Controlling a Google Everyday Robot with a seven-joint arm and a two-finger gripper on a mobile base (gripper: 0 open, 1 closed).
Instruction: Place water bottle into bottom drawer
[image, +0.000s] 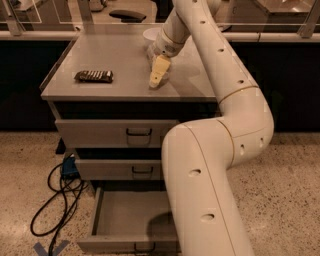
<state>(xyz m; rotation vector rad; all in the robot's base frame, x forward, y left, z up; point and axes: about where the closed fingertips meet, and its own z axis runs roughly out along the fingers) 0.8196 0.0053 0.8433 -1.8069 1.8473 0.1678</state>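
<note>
End effector (159, 75) sits low on the worktop (115, 55), right of centre; can't tell if it's open or closed. Water bottle (166, 69) is only a faint clear shape right against it. Likely risks: the crinkly bottle slips out or gets nudged into the white bowl (151, 34) at 12 o'clock. The bottom drawer (125, 220), open at 6 o'clock, is partly covered by the arm (210, 200), so a release could hit the rim. Snack packet (94, 76) at 9 o'clock is well apart.

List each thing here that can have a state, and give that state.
Gripper: low over the grey cabinet top, beside the bottle.
Small clear plastic water bottle: on the cabinet top, at the gripper.
Bottom grey metal drawer: pulled open, visible part empty.
Middle grey drawer: shut.
Top grey drawer: shut.
Dark flat snack packet: lying flat.
White round bowl: upright.
</note>
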